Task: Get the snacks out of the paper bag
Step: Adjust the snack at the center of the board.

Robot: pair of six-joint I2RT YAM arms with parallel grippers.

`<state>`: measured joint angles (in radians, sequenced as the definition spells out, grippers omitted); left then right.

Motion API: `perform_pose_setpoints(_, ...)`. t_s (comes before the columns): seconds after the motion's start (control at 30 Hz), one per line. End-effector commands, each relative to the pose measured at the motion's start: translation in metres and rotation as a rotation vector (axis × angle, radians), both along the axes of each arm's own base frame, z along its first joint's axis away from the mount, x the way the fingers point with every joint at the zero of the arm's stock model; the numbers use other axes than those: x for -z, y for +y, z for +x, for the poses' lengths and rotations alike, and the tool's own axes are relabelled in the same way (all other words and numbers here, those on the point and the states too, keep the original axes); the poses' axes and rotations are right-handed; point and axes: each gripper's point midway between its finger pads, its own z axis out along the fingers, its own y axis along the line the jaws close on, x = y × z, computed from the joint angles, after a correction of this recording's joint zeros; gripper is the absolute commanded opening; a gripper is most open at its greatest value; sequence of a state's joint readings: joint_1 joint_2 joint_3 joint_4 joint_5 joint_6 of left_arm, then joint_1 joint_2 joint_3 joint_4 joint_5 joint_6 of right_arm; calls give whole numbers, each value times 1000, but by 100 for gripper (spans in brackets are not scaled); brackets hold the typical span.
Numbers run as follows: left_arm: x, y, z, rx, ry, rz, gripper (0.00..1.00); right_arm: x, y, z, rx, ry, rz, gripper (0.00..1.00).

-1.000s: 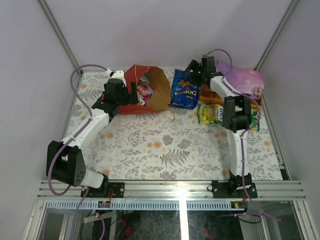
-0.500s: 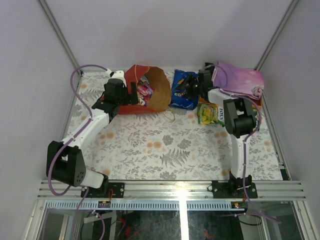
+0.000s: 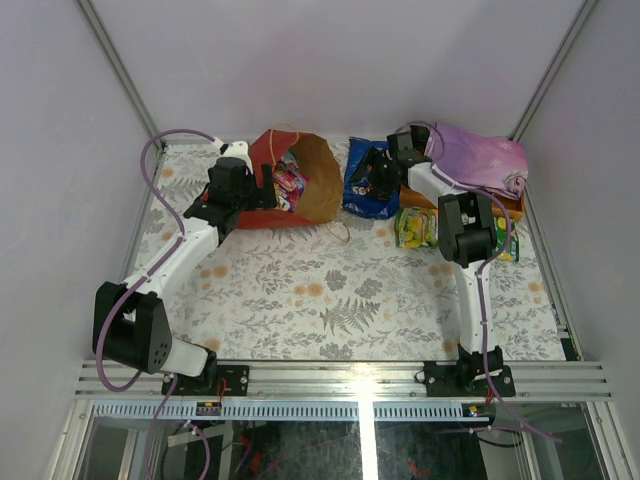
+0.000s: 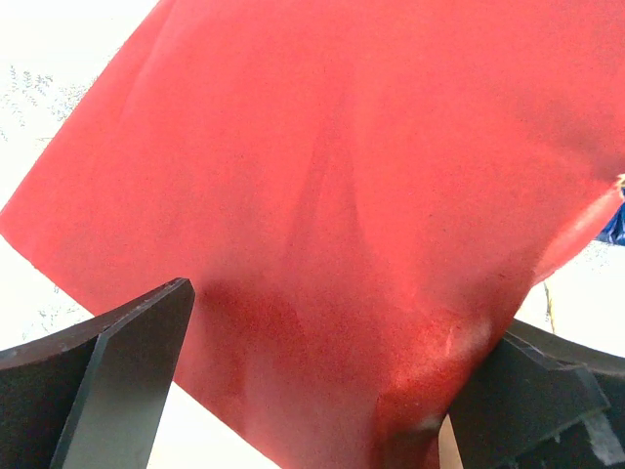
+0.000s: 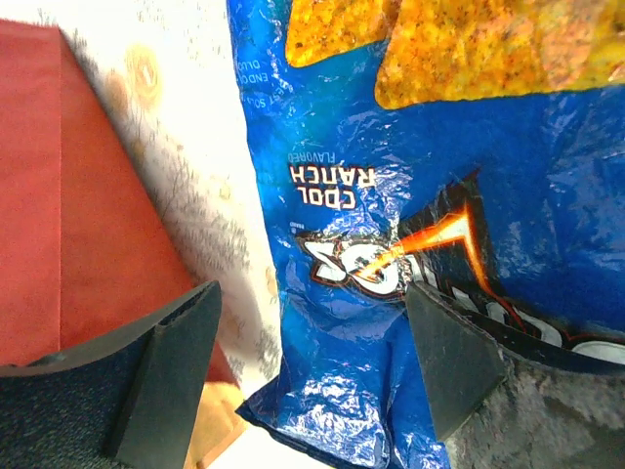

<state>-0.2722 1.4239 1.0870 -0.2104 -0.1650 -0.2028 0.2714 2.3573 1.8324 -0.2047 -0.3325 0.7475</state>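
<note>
Paper bag [image 3: 318,188], one; three snacks outside: Doritos bag [image 3: 357,196], two green packs [image 3: 412,229]

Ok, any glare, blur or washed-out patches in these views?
Top view: sharp, with a glare spot on the front rail. Left wrist: paper bag fills the frame, slightly soft; tablecloth blown out white. Right wrist: Doritos bag crisp, shiny highlights on its foil.

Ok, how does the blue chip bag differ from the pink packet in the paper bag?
The blue chip bag lies out on the table beside the paper bag; the pink packet sits inside the bag's mouth. The chip bag is clearly larger than the pink packet. The chip bag shows nearly whole; the pink packet is partly hidden. Both are snack packs.
</note>
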Motion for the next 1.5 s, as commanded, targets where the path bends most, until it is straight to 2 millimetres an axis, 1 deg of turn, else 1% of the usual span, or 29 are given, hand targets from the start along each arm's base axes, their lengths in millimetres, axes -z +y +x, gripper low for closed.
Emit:
perform_pose_setpoints(0.0,-14,9,4,-34,-45,3,100,11,-40,21,-18,19,-99,84)
perform_pose_setpoints(0.07,-14,10,4,-38,-46,6,100,-5,-33,26,-59,-15,-43,85)
perform_pose_setpoints(0.13,-14,12,4,-45,-48,11,100,-34,-23,31,-90,-97,10,87)
perform_pose_setpoints(0.17,-14,13,3,-50,-49,13,100,-61,-20,31,-99,-155,40,88)
perform_pose_setpoints(0.2,-14,13,3,-52,-49,15,100,-75,-17,29,-107,-192,63,88)
perform_pose_setpoints(0.27,-13,14,4,-60,-49,18,100,-110,-15,23,-104,-284,105,90)
perform_pose_setpoints(0.3,-13,15,4,-63,-50,20,100,-112,-17,14,-95,-292,122,90)
perform_pose_setpoints(0.33,-13,16,4,-67,-49,22,100,-126,-16,9,-84,-328,144,90)
perform_pose_setpoints(0.43,-13,24,4,-107,-56,40,100,-144,-19,-7,-34,-384,207,90)
perform_pose_setpoints(0.47,-14,27,4,-125,-59,47,100,-145,-19,-12,-18,-392,223,90)
perform_pose_setpoints(0.5,-14,31,4,-147,-61,56,100,-149,-15,-17,-9,-406,244,90)
perform_pose_setpoints(0.57,-14,39,4,-187,-64,68,100,-149,-8,-25,-14,-427,257,90)
perform_pose_setpoints(0.63,-12,46,4,-217,-61,76,100,-144,1,-32,-22,-432,260,89)
perform_pose_setpoints(0.77,-7,59,5,-261,-46,89,100,-136,32,-46,-72,-433,275,88)
perform_pose_setpoints(0.9,1,73,7,-307,-20,108,100,-145,63,-57,-132,-470,279,87)
perform_pose_setpoints(1.0,5,78,7,-326,-12,113,100,-154,83,-65,-167,-518,248,86)
perform_pose_setpoints(1.07,6,78,7,-324,-9,109,100,-153,95,-69,-191,-529,212,85)
perform_pose_setpoints(1.1,5,78,8,-320,-11,106,100,-149,100,-70,-200,-520,187,85)
perform_pose_setpoints(1.17,4,74,8,-303,-10,96,100,-137,105,-68,-198,-495,119,84)
perform_pose_setpoints(1.2,3,73,8,-298,-14,90,100,-130,103,-67,-189,-483,81,84)
perform_pose_setpoints(1.3,-5,70,10,-288,-26,77,100,-111,89,-58,-122,-463,-65,87)
perform_pose_setpoints(1.47,-19,59,16,-286,-50,108,100,-87,74,-50,-55,-407,-163,87)
